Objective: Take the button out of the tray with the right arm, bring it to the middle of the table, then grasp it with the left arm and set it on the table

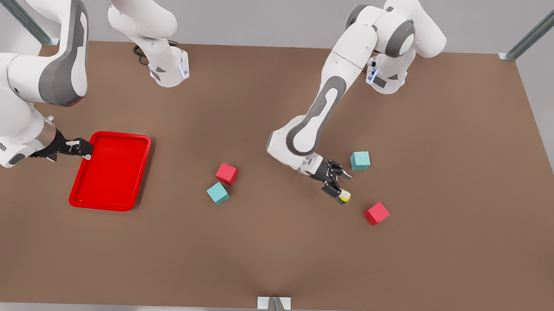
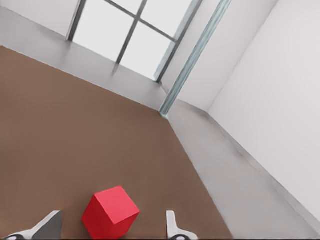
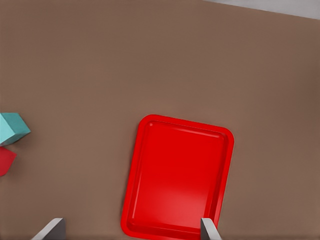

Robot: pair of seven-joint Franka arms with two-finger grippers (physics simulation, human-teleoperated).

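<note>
– Where's the button (image 1: 345, 196)?
– On the table (image 1: 272, 250), mid-right, betw. teal cube (image 1: 360, 160) & red cube (image 1: 376, 213). Left gripper (image 1: 339, 189) right at it, fingers spread.
– Right gripper (image 1: 84, 149)?
– By the tray (image 1: 110, 170) edge, fingers wide, holding nothing.
</note>
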